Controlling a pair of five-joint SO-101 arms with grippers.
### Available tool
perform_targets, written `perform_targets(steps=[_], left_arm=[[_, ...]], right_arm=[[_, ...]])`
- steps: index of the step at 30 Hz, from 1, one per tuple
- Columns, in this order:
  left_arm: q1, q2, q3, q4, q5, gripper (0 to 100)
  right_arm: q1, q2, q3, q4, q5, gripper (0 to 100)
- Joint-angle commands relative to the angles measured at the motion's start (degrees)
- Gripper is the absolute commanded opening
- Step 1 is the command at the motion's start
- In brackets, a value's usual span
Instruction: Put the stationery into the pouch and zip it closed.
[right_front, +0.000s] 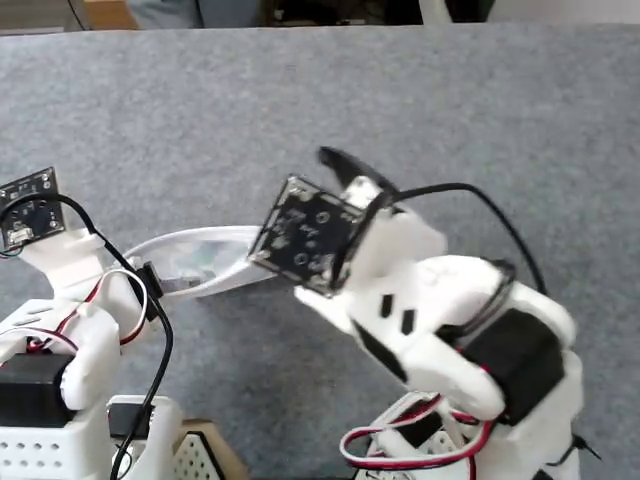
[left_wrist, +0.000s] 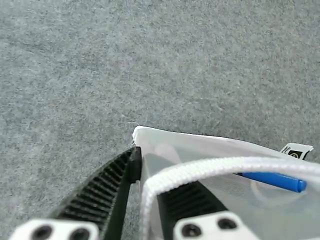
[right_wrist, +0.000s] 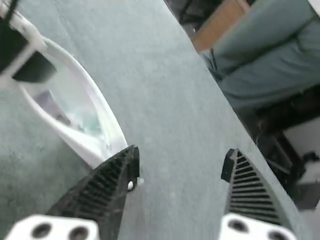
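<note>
Pouch (left_wrist: 215, 152) corner in left gripper (left_wrist: 146, 167); tag (left_wrist: 296, 150) with unreadable print, perhaps a logo.

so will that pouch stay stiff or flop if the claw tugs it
Probably floppy: the pouch is thin, see-through, and bows where the left claw pinches its corner. Likely light, given its thin walls and the slim blue pen inside. It may drag, not glide, on the fuzzy grey table.

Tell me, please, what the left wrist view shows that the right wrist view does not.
Left wrist view: a blue pen inside the pouch. Right wrist view: the right gripper, open, one finger beside the pouch's end. Both: the pouch, clamped at a corner by the left gripper, and the grey table.
</note>
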Motion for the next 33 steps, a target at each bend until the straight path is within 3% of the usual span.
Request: perform_targets(steps=[1,5,14,20,23,33], left_arm=[[-1.19,1.32,4.09,-0.97,-0.79,3],[-1.19,1.23,3.82,-1.05,-0.79,3],[-1.19,1.05,3.82,-1.05,-0.79,3],[-1.10,0.97,4.18,-0.79,-0.88,3],[-1.10,0.97,4.18,-0.53,-4.57,3],[-1.19,0.97,4.18,-0.53,-8.97,3]], right_arm=[[2.99,-0.84,-2.86,5.45,0.26,26.6],[1.93,-0.57,-0.31,9.32,-2.11,26.6],[-11.08,-0.66,14.73,9.23,-3.25,26.7],[-11.16,-0.48,15.16,2.20,-0.09,26.6],[-10.99,-0.40,15.16,-0.79,3.08,26.6],[-8.00,10.24,14.73,-2.99,11.43,26.6]])
